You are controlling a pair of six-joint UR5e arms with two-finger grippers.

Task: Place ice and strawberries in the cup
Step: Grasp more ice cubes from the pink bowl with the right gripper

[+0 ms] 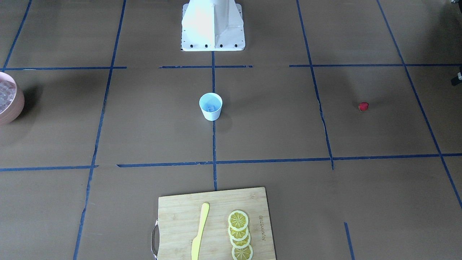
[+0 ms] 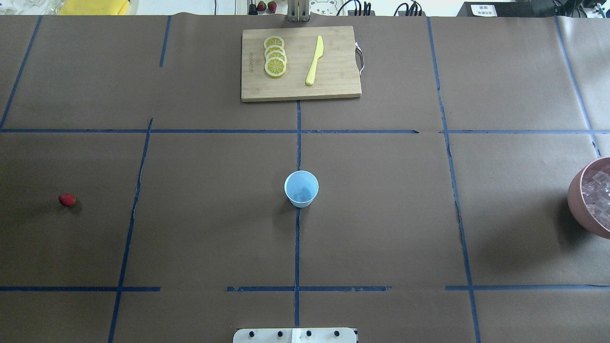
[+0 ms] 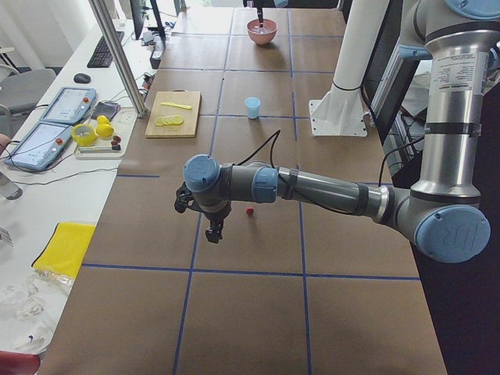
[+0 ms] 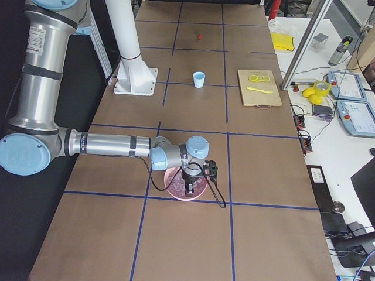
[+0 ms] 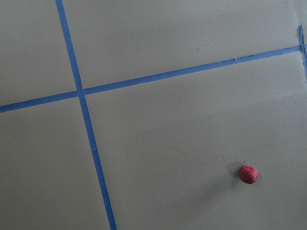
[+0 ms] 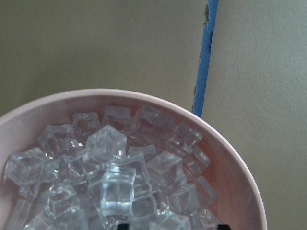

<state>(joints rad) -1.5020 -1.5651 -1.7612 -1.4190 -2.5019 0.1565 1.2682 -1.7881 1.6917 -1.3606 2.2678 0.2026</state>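
The pale blue cup (image 2: 301, 188) stands upright at the table's middle, and a clear cube seems to lie inside it (image 1: 210, 107). The strawberry (image 2: 67, 200) lies alone on the table, far to the robot's left; it also shows in the left wrist view (image 5: 248, 174). My left gripper (image 3: 212, 230) hovers above the table a little beside the strawberry; I cannot tell if it is open. Ice cubes (image 6: 115, 187) fill the pink bowl (image 6: 230, 158). My right gripper (image 4: 190, 188) hangs just over the bowl, its dark fingertips (image 6: 123, 225) apart and empty.
A wooden cutting board (image 2: 338, 71) with lemon slices (image 2: 275, 57) and a yellow knife (image 2: 314, 61) lies at the far side of the table. The robot's white base (image 1: 213, 25) stands at the near side. The pink bowl (image 2: 579, 195) sits toward the table's right.
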